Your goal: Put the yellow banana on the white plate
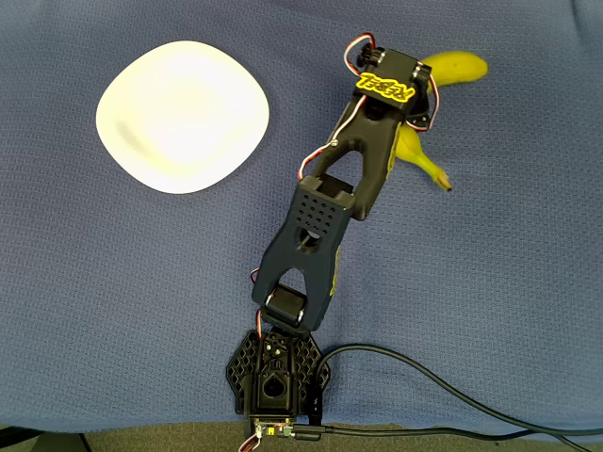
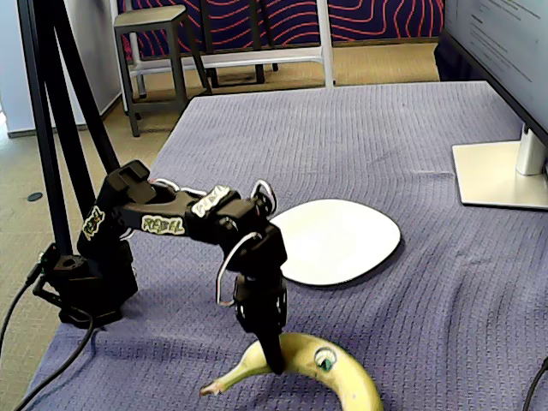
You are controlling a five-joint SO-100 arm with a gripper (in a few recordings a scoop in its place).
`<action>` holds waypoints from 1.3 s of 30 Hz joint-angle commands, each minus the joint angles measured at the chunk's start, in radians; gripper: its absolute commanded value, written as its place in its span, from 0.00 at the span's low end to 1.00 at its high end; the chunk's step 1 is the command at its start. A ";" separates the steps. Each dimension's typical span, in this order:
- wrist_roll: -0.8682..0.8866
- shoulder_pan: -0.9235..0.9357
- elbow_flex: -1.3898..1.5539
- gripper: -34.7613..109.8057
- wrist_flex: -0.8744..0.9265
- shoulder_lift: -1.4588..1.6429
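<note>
The yellow banana (image 1: 459, 66) is just above the blue cloth at the upper right of the overhead view, its stem tip toward the lower right. My gripper (image 1: 407, 111) hangs right over its middle and hides that part. In the fixed view the gripper (image 2: 277, 358) points straight down onto the banana (image 2: 330, 377), just left of its round sticker. One dark finger (image 2: 274, 347) lies against the banana's near side and the other is hidden behind it. The banana is held just off the cloth. The white plate (image 1: 182, 115) sits bare at the upper left, well apart from the gripper.
The arm's base (image 1: 275, 372) stands at the cloth's near edge, with black cables (image 1: 452, 395) running off to the right. A monitor foot (image 2: 501, 175) stands on the far side of the table. A stool and chair legs stand on the floor beyond.
</note>
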 commanded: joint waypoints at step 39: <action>-0.581 -0.591 0.686 0.24 -0.100 0.736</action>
